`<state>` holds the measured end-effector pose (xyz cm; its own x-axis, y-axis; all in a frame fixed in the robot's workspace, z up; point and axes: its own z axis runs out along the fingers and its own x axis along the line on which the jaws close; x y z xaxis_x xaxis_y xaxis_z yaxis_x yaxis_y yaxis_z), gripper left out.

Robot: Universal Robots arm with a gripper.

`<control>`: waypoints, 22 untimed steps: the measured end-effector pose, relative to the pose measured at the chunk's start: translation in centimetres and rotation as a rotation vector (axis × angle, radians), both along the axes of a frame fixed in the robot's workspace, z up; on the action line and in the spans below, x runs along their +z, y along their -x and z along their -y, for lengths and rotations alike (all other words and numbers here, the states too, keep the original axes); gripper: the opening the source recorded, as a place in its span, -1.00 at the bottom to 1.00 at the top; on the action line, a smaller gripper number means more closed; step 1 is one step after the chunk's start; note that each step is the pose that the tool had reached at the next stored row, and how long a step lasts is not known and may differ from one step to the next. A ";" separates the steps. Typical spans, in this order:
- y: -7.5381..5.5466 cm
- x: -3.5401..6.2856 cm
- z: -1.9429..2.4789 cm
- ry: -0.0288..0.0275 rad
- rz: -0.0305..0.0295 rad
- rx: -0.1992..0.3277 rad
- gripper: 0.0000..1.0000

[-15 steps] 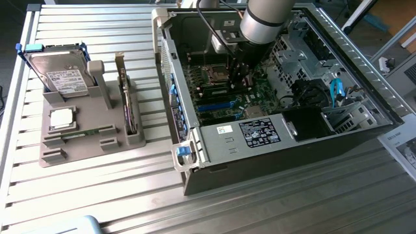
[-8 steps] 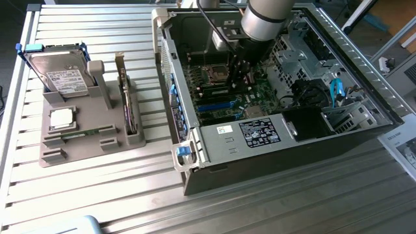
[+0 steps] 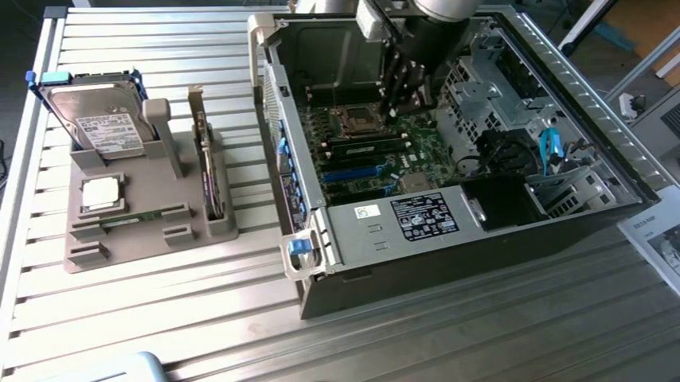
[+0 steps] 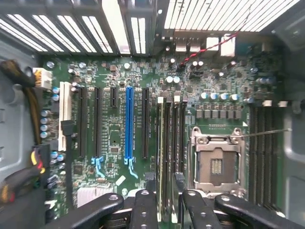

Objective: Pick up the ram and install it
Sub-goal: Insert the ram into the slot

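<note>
Reaching down into the open computer case [image 3: 318,231] from above, over the motherboard [image 4: 114,138]. Gripper [image 4: 169,200] poised just beside the CPU socket [image 4: 217,164], over the bank of memory slots that runs along one side of the socket. Jaws parted, about a third of the way, holding nothing; dark fingers [image 4: 143,210] standing apart, one on either flank of the slot bank. Between them, the ram [image 4: 166,143]: upright on its long edge, down in a slot near the CPU socket, parallel to the socket's side. No clear contact between ram and fingers, though on one side the gap is too narrow to tell. CPU socket itself bare, its metal frame closed. Beyond the memory slots from the CPU socket, a long blue expansion slot [image 4: 128,121] among black ones. Well apart from the CPU socket, outside the case toward the exterior view's left, a grey holder tray [image 3: 127,247] on the slatted table [image 3: 159,318], carrying a hard drive [image 3: 101,119], a square silver chip [image 3: 101,193], an upright expansion card [image 3: 209,171] and another slim green memory stick [image 3: 133,216].
</note>
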<state>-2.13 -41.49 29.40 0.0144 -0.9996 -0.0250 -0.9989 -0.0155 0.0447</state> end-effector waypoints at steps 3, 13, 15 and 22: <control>0.0 1.81 0.00 -0.0001 0.0000 0.000 -0.44; 0.0 2.32 0.00 -0.0001 0.0000 0.000 -0.80; 0.0 2.32 0.00 -0.0001 0.0000 0.000 -0.80; 0.0 2.22 0.00 -0.0002 0.0575 0.000 -0.80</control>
